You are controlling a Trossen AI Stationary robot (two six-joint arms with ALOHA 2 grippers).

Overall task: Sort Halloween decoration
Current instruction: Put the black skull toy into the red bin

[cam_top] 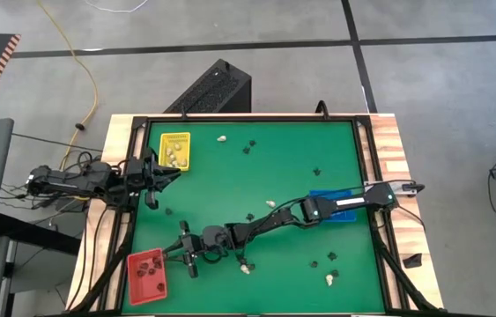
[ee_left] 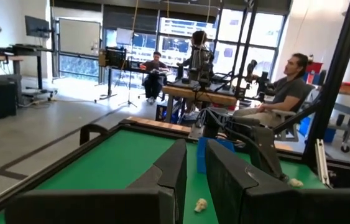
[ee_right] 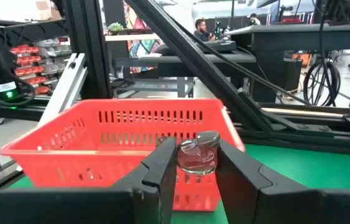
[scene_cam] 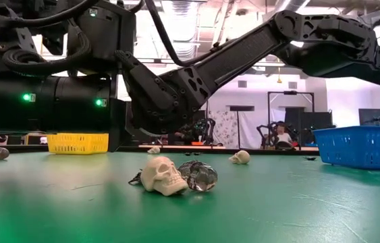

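The right gripper [cam_top: 180, 249] reaches across the green table [cam_top: 283, 167] and sits just beside the red tray [cam_top: 147, 274] at the near left corner. In its wrist view the 2 dark fingers [ee_right: 162, 171] pinch a small clear, silvery trinket [ee_right: 198, 152], held up in front of the red tray's slotted wall [ee_right: 125, 130]. That is a grip, narrow and firm on the piece.

The left gripper [cam_top: 166, 174] waits at the left edge, just beside the yellow tray [cam_top: 175, 150], which holds several cream pieces. Its fingers [ee_left: 178, 171] stand close together with a slim gap and nothing between them.

From table height, a cream skull [scene_cam: 162, 175] lies on the green surface touching a clear, shiny trinket [scene_cam: 200, 175], with another cream skull [scene_cam: 241, 157] farther back. Black and cream trinkets are scattered over the table: a cream one [cam_top: 222, 139] near the yellow tray, a black one [cam_top: 249, 147] beside it, another cream one [cam_top: 330, 280] near the front right. The blue tray [cam_top: 334, 207] sits on the right side, partly under the right arm. People sit in the room beyond.
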